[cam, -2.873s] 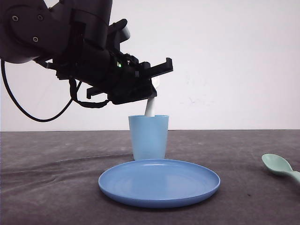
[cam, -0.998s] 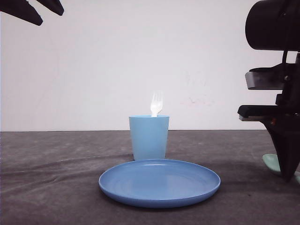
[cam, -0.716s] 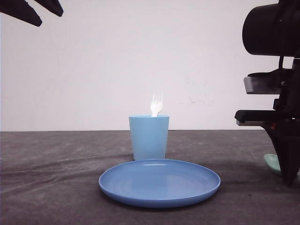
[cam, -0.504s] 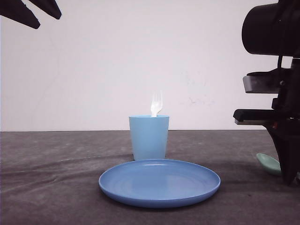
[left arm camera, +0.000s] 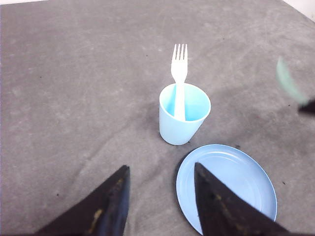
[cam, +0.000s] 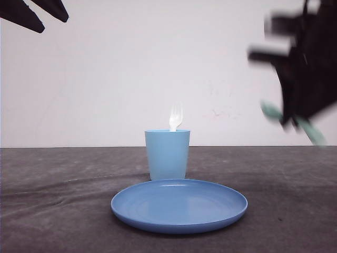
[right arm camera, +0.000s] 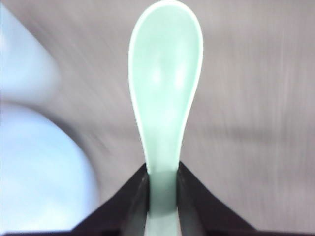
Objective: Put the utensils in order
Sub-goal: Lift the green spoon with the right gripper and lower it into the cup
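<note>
From the front, nearest me lies one blue plate (cam: 179,205) on the grey worktop (cam: 58,211), and just behind it stands one blue cup (cam: 167,154) with one white fork (cam: 175,117) in it, tines up. Up at the right my right hand (cam: 290,124) is a dark blur well above the worktop, with one green spoon (cam: 295,122) slanting across it. That view is too smeared to show the grip; my right wrist camera shows it plainly, the two fingers (right arm camera: 135,201) pressed against the spoon's (right arm camera: 165,98) handle on either side, bowl pointing away from me, blurred blue shapes off to one side.

My left hand (cam: 42,13) is high at the top left corner in the front view, where its spread is hard to judge. The left wrist camera settles it: fingers (left arm camera: 106,206) apart, holding nothing, above the worktop near the plate (left arm camera: 226,187) and cup (left arm camera: 183,120). It also shows the fork (left arm camera: 179,81) leaning on the cup's far rim.
</note>
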Controlling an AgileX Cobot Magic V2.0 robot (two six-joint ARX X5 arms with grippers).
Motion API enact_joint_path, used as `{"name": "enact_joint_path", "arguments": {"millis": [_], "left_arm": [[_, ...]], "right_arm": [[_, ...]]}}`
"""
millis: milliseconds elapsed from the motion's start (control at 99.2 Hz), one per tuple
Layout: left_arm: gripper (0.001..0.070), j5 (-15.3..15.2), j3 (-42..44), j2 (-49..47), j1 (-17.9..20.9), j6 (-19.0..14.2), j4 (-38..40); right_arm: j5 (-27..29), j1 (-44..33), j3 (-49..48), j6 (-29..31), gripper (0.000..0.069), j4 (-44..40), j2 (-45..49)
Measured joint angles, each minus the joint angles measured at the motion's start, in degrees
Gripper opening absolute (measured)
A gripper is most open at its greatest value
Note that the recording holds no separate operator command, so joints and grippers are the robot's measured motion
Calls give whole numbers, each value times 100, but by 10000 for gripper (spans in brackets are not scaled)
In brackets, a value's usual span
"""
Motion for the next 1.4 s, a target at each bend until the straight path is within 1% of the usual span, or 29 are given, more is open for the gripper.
{"name": "enact_joint_path", "arguments": {"millis": [81,161,282,534,685,927,1079,1270,1341,1401], "left_arm": [[236,0,0,0,0,0,0],[236,0,0,0,0,-24,2],[236,0,0,0,0,-66,13],[236,0,0,0,0,-90,13],[236,0,0,0,0,-181,15],[236,0,0,0,0,-308,-22],[236,0,0,0,0,-365,-22],[236,0,0,0,0,-389,-72],[236,0,0,0,0,-398,-118],[236,0,0,0,0,-407,-146]], "right_arm": [[2,87,341,-201,78,337,-168],[-4,223,643,-422,78,863,-201],[-24,466,750,-640,78,1666,-87],[-24,927,748,-1145,78,3106,894],[-24,992,748,-1429,78,3825,1550],[-24,986,743,-1526,78,4179,2444],[-28,1001,743,-1537,78,4448,2708],[-28,1001,743,-1539,81,4476,2859],[-28,1003,743,-1539,112,4483,2861],[-28,1008,743,-1539,181,4500,2861]]}}
